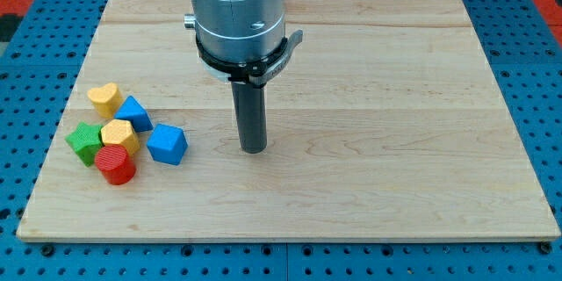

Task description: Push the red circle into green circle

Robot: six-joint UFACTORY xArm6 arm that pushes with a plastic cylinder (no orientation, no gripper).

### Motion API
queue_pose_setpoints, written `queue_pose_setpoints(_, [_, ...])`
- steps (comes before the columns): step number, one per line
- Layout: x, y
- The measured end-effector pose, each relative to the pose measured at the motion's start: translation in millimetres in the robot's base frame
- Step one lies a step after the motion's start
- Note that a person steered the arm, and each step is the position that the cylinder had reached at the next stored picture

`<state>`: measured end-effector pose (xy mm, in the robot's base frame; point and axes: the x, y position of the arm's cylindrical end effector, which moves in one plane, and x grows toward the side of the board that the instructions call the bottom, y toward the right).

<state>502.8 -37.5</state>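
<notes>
Block count: six, all clustered at the view's left on the wooden board (369, 97).
- yellow: two. Yellow heart (104, 97) at the cluster's top, yellow hexagon-ish block (119, 134) in the middle.
- blue: two. Blue triangle-ish block (133, 111) just right of the heart, blue cube-like block (167, 144) at the cluster's right edge.
- green: one, green star (85, 140), at the cluster's left. It's star-shaped, I see no round green one.
- red: one, red circle (115, 164), at the cluster's bottom, touching the yellow hexagon above it and just beside the green star.

Arm: one, comes down from the view's top centre, grey cylinder with a dark clamp ring, straight dark rod below it, roughly vertical.

My tip (253, 148) sits on the board, right of the cluster, nearest the blue cube but clearly apart from it. Red circle is further left and slightly lower than the tip. End effector is a bare rod with no jaws, touching no block.
</notes>
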Motion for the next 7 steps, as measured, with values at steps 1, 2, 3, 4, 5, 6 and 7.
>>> queue_pose_setpoints(1, [4, 0])
queue_pose_setpoints(2, [27, 0])
queue_pose_setpoints(3, [69, 0])
queue_pose_setpoints(4, [83, -16])
queue_pose_setpoints(5, [85, -53])
queue_pose_setpoints(6, [88, -79])
queue_pose_setpoints(7, [95, -143])
